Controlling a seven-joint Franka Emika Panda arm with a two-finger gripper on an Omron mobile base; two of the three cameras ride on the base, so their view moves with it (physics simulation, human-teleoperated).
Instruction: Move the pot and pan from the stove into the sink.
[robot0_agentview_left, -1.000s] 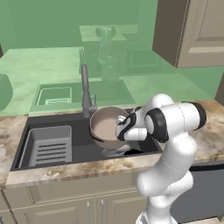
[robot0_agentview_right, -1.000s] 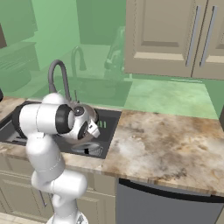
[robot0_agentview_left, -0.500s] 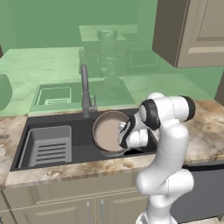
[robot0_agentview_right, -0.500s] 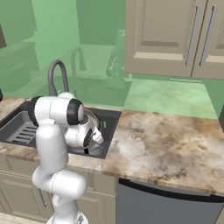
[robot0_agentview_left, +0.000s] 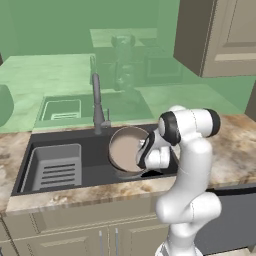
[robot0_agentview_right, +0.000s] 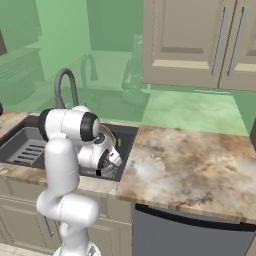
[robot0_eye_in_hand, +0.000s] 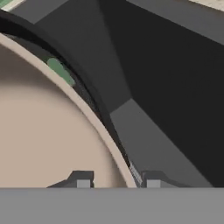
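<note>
The pot sits low inside the sink, in the right part of the dark basin, its beige inside facing up and its brownish-grey wall close to the basin's front and right edges. The grey ribbed rack insert lies in the left part of the basin, apart from the pot, and the tall steel faucet rises from the back edge of the sink, just behind the pot's rim. The arm bends down over the front right corner of the sink, and the gripper reaches the right side of the pot's rim. In the hand view the gripper has one dark fingertip on the beige inner side of the wall and the other on the outer side, so the fingers straddle the pot rim with a wide gap between them and are not closed on it. The dark floor and walls of the sink lie beyond the rim. From the right base view the gripper is low at the front right corner of the basin, with the marbled counter stretching away to the right of the sink.
</note>
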